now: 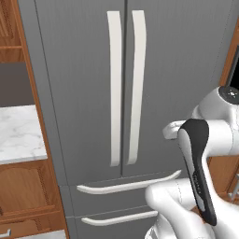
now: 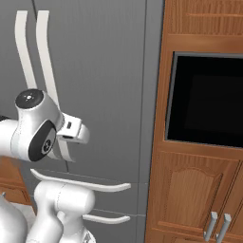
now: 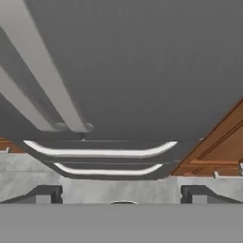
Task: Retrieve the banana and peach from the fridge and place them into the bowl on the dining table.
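- A simulated kitchen: the grey fridge [image 1: 84,93] stands shut between wooden cabinets [image 2: 199,190], its two long white door handles [image 1: 126,88] meeting at the centre seam.
- My end effector [image 3: 121,193] hangs wide open and empty, facing the right door, lower drawers [image 3: 102,159] in sight below.
- Banana and peach presumably sit inside, hidden.
- I judge the job: line the fingertips [image 3: 45,194] astride the right handle, close squarely, then pull along the door's arc, not straight back.
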